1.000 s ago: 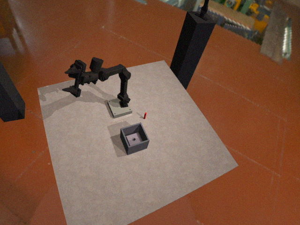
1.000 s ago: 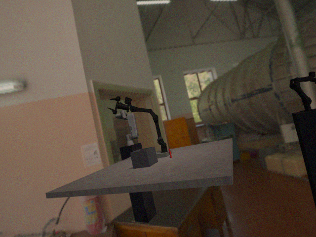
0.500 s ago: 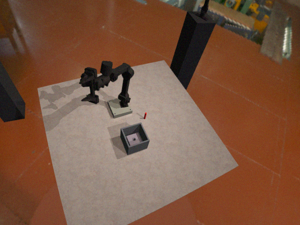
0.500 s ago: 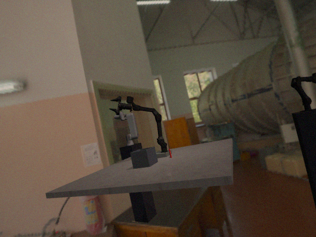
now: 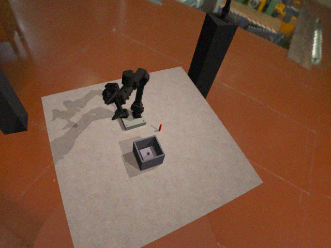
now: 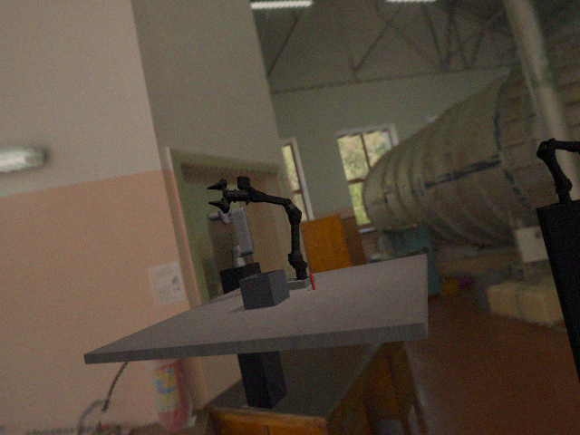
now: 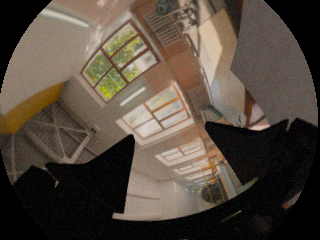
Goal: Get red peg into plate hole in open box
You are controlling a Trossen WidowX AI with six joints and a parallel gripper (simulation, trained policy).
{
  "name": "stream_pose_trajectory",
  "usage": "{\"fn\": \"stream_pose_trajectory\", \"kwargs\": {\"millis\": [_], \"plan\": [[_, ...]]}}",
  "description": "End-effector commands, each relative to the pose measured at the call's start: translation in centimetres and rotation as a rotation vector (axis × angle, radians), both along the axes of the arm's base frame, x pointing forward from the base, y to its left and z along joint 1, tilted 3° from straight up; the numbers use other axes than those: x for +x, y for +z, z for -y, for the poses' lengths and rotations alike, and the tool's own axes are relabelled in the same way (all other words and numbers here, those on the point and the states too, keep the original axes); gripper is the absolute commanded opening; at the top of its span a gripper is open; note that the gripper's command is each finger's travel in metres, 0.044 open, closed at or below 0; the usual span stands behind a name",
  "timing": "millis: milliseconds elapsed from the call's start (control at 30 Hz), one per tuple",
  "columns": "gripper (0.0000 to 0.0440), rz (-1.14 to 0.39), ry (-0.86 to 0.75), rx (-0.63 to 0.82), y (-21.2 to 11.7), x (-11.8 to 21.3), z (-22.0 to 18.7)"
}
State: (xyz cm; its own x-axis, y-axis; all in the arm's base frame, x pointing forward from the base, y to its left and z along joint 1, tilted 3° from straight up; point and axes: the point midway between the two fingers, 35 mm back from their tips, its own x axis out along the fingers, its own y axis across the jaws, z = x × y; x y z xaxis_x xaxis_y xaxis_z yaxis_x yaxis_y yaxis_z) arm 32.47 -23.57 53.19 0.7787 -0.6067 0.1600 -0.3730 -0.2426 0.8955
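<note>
So the room's got a pinkish lower wall (image 6: 84, 290) at 9 o'clock, paned windows (image 6: 366, 151) (image 7: 120, 60) near 1 o'clock, a strip light (image 6: 281, 4) up at 12, and a reddish-orange floor (image 5: 267, 114) (image 6: 482, 370).

The pale tabletop (image 5: 186, 170) (image 6: 337, 299) carries 1 box (image 5: 151, 163) (image 6: 265, 291), 1 red peg (image 5: 160, 127) (image 6: 312, 282), seemingly upright, and 1 greenish base plate (image 5: 135, 126) (image 6: 296, 284).
</note>
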Motion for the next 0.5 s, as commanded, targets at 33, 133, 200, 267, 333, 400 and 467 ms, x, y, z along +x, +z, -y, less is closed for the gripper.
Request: {"fn": "stream_pose_trajectory", "kwargs": {"millis": [33,133,200,267,333,400,467], "plan": [[0.0438,-0.010,0.070,0.076,-1.4,0.8,-2.5],[0.0438,-0.020,0.114,0.117,-2.2,1.3,-4.0],[0.0438,-0.029,0.143,0.143,-2.8,1.5,-5.0],[0.0438,-0.038,0.172,0.170,-3.4,1.7,-6.1],[0.0439,-0.049,0.201,0.195,-4.0,1.9,-7.1],[0.0439,-0.061,0.229,0.221,-4.6,2.1,-8.2],[0.0439,-0.074,0.258,0.245,-5.2,2.2,-9.2]]}}
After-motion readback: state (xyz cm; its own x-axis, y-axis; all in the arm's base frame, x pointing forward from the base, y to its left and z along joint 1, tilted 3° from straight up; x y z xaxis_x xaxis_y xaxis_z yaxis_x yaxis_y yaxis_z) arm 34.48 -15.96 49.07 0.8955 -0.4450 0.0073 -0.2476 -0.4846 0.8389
